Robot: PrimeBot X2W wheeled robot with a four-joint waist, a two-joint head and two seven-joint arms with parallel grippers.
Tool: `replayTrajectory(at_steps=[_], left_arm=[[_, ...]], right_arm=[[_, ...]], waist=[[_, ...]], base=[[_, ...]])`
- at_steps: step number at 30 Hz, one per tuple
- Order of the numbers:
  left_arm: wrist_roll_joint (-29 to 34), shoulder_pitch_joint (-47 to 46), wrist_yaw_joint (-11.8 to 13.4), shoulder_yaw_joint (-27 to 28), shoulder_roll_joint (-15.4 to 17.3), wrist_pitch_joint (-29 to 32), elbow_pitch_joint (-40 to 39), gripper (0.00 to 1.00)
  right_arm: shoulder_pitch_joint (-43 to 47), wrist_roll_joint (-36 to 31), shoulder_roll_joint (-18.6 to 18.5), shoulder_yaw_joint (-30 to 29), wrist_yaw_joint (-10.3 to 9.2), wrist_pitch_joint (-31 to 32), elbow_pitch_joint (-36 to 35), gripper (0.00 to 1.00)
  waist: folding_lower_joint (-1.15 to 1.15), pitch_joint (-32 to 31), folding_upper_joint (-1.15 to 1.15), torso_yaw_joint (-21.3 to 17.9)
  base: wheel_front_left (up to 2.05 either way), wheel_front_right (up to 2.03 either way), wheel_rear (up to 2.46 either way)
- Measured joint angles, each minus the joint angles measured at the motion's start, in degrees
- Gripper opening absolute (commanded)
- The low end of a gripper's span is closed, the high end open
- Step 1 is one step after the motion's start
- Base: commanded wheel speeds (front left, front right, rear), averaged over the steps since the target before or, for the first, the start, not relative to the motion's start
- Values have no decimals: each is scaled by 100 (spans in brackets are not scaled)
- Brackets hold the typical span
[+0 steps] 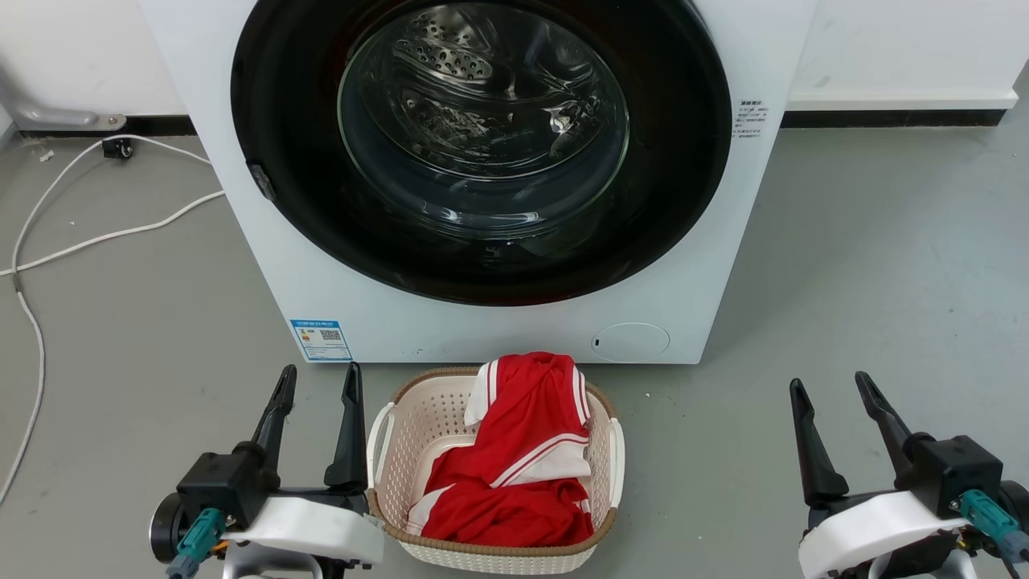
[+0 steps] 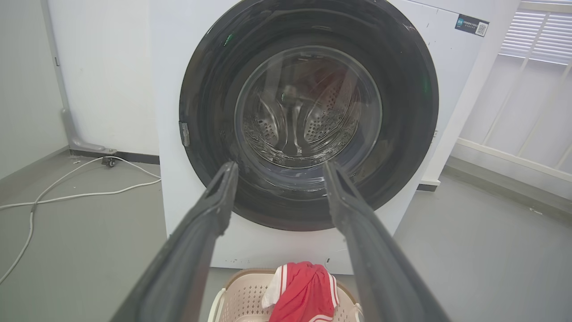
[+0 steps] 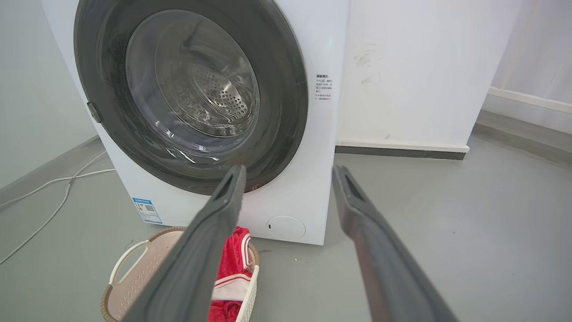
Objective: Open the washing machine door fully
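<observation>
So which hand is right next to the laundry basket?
The left hand: its inner finger stands beside the basket rim, while the right hand is well clear.

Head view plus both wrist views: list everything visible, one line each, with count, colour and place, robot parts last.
washing machine: one, white, standing on the grey floor, facing the robot
washing machine door: one, black rim with clear glass, shut on the machine's front
label: one, blue, lower left of the machine's front
round flap: one, white, lower right of the machine's front
laundry basket: one, cream with brown rim, on the floor before the machine
garment: one, red with white stripes, in the basket
cable: two strands, white, on the floor left of the machine
left claw: one, dark, open, left of the basket
right claw: one, dark, open, right of the basket
</observation>
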Motion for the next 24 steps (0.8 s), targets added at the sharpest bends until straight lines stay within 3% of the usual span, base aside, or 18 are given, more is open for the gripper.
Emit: replayTrajectory(at_steps=[24], left_arm=[[916, 73, 67, -55, 2, -246, -30, 100]], right_arm=[[65, -568, 0, -43, 1, -23, 89, 100]], waist=[[0, 24, 0, -19]], base=[[0, 0, 0]])
